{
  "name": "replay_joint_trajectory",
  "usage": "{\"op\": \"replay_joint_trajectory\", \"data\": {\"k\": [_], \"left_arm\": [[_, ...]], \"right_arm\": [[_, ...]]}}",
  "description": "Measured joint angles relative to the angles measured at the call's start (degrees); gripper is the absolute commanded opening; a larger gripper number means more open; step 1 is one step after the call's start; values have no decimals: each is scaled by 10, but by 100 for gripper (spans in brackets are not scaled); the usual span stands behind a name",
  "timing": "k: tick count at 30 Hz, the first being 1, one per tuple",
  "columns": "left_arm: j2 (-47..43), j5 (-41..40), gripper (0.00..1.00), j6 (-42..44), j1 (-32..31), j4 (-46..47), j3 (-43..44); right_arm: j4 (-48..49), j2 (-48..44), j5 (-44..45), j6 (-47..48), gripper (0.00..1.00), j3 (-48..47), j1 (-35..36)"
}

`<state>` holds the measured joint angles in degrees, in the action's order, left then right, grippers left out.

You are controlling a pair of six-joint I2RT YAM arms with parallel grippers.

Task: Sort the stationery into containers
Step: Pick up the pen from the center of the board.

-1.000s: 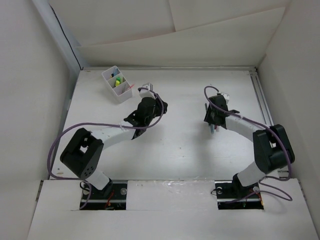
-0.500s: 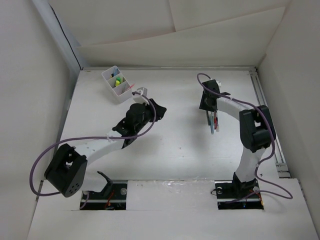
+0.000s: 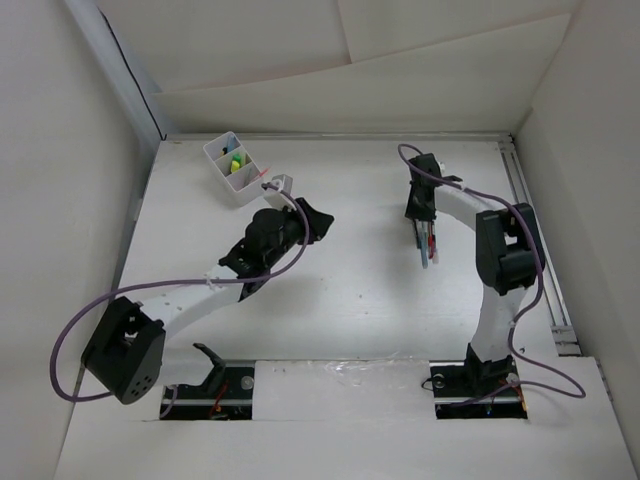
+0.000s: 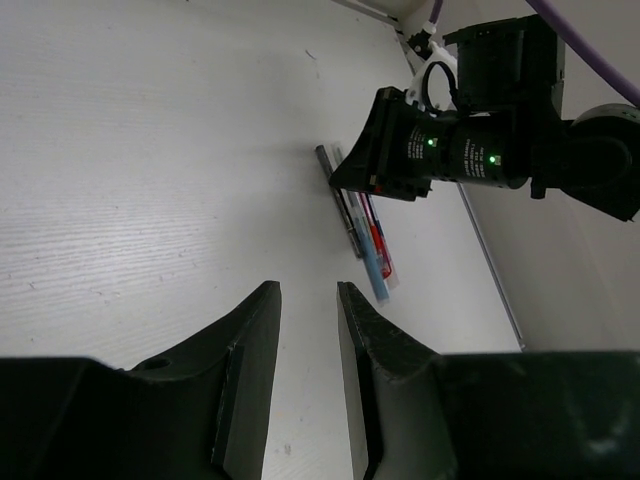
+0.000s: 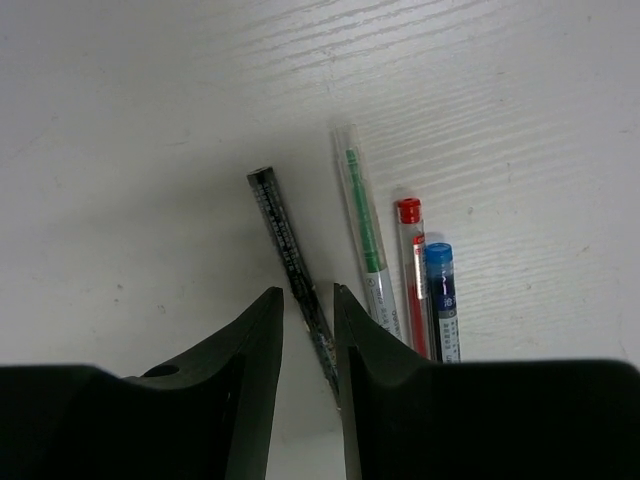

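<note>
The white divided tray (image 3: pixel 232 168) stands at the back left and holds yellow and green items. Several pens (image 3: pixel 430 250) lie side by side at the right. In the right wrist view they are a black pen (image 5: pixel 285 240), a green pen (image 5: pixel 362 235), a red pen (image 5: pixel 411 270) and a blue pen (image 5: pixel 442 300). My right gripper (image 5: pixel 305 292) is open, low over the table, with its jaws on either side of the black pen and a gap to each. It also shows in the top view (image 3: pixel 421 218). My left gripper (image 3: pixel 320 220) is open and empty, right of the tray, pointing toward the pens (image 4: pixel 358 215).
White walls enclose the table on the left, back and right. A rail (image 3: pixel 528 215) runs along the right edge. In the left wrist view my left gripper (image 4: pixel 307 288) faces the right arm's black wrist (image 4: pixel 450 150).
My right gripper moved toward the back of the table, to the far ends of the pens. The left arm's elbow swung left and down while its gripper stayed near the tray.
</note>
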<state>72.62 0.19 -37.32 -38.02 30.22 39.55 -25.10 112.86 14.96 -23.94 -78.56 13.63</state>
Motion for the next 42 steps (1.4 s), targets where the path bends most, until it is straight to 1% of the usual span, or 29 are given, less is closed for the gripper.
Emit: {"op": "replay_joint_trajectory", "data": {"k": [6,10,12,13,14,16,20,24,27,32,36,39,42], "left_arm": [[-12,0,26,0,0,0,-2],[-13,0,26,0,3,0,-4],[-13,1,27,0,5,0,-6],[-13,3,27,0,7,-1,-6],[-13,5,27,0,12,-2,-6],[-13,7,27,0,21,-2,-6],[-13,7,28,0,30,-3,-6],[-10,14,30,0,29,-12,-6],[7,23,30,0,29,-16,1],[62,50,30,2,29,-41,42],[95,71,33,4,29,-60,73],[115,83,34,4,29,-68,86],[132,91,34,1,29,-81,89]], "right_arm": [[-33,28,-19,21,32,-40,-1],[-45,38,-28,32,25,-51,3],[-50,38,-36,35,23,-53,5],[-50,38,-39,36,14,-53,7],[-51,38,-42,38,7,-53,8],[-51,38,-45,43,0,-53,11],[-41,34,-45,48,0,-45,18],[-13,11,-62,56,0,-9,21],[-3,-16,-80,62,0,23,34],[54,-95,-149,76,0,100,84],[108,-162,-208,83,0,156,130],[153,-191,-240,89,0,194,157],[175,-197,-260,92,0,216,173]]}}
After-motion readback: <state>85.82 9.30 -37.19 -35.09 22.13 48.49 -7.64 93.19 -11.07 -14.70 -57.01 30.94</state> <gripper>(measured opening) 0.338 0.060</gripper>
